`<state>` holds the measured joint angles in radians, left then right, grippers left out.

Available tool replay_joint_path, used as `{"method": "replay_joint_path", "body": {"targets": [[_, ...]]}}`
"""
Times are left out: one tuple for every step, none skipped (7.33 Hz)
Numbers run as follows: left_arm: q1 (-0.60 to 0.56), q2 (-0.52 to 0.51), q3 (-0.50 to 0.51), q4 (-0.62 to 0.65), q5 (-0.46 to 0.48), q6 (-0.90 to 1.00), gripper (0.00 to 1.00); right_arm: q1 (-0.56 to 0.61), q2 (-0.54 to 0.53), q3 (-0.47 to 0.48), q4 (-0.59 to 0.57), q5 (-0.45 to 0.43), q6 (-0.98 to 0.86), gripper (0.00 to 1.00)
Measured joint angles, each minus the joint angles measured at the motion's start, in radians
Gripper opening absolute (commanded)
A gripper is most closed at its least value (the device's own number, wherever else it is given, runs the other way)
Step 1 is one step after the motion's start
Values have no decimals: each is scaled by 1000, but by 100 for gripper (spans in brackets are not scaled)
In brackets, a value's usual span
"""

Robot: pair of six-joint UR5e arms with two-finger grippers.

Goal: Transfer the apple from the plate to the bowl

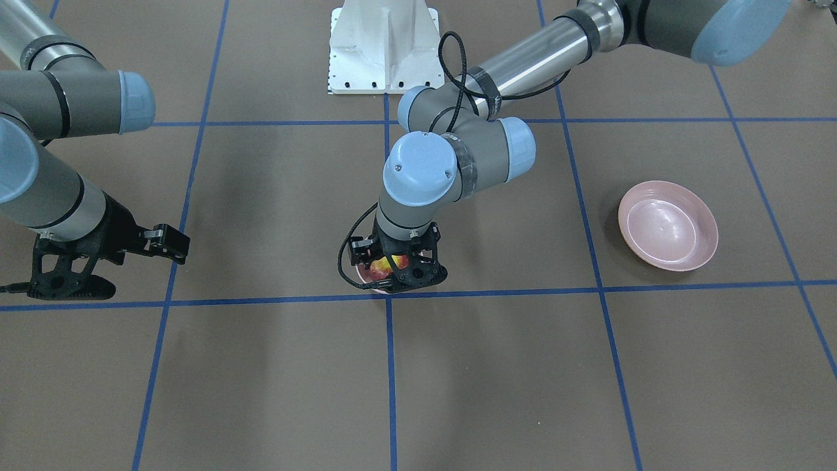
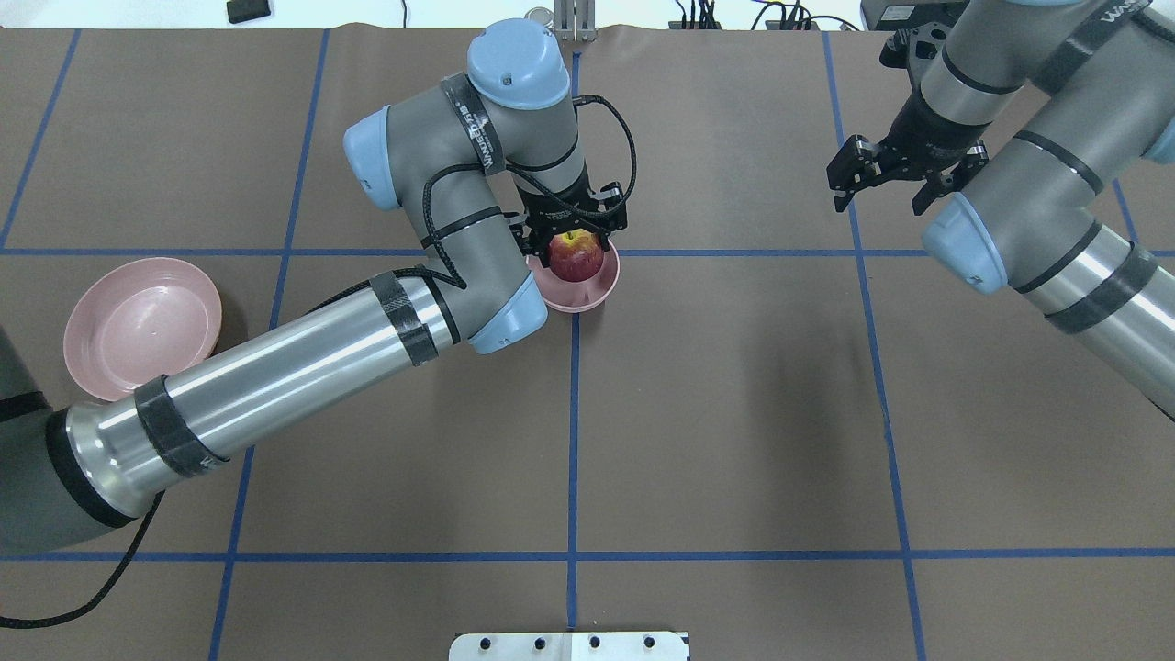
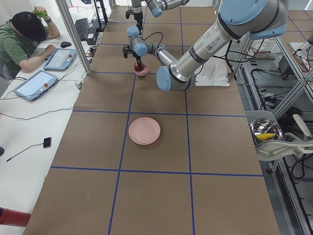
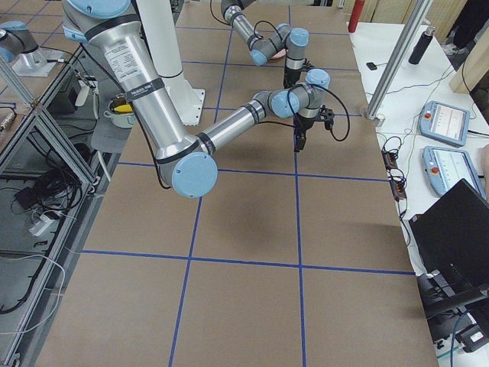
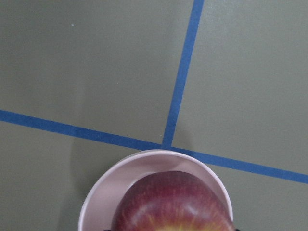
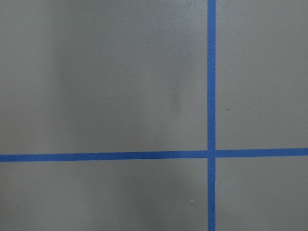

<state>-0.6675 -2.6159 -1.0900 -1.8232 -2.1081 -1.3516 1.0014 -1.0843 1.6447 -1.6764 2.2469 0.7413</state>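
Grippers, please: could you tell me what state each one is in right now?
Left gripper: closed on the apple, over the bowl.
Right gripper: open, holding nothing.

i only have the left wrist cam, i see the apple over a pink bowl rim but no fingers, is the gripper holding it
Observer: In the overhead view, the left gripper has a finger against each side of the apple, which is inside the rim of the bowl.
Operator: ok and the plate, anything on it
Observer: No, the plate is bare. It's out on the robot's left side of the table.
Operator: where's the other arm
Observer: The right gripper hangs open with nothing in it, well off to the robot's right of the bowl.
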Motion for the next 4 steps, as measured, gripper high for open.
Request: {"method": "replay_joint_path", "body": {"targets": [[4,2,5,-5,8,2,98,-1,-6,11,1,-17,0,100],[5,4,3,-5,11,5,99,-1,-8,19,1,-26,0,100],[6,8,-7,-1,12,4,99,-1,-10,27,1,-27,0,100],[4,24,-38,12,11,4,99,-1,-13,39,1,-25,2,100]]}}
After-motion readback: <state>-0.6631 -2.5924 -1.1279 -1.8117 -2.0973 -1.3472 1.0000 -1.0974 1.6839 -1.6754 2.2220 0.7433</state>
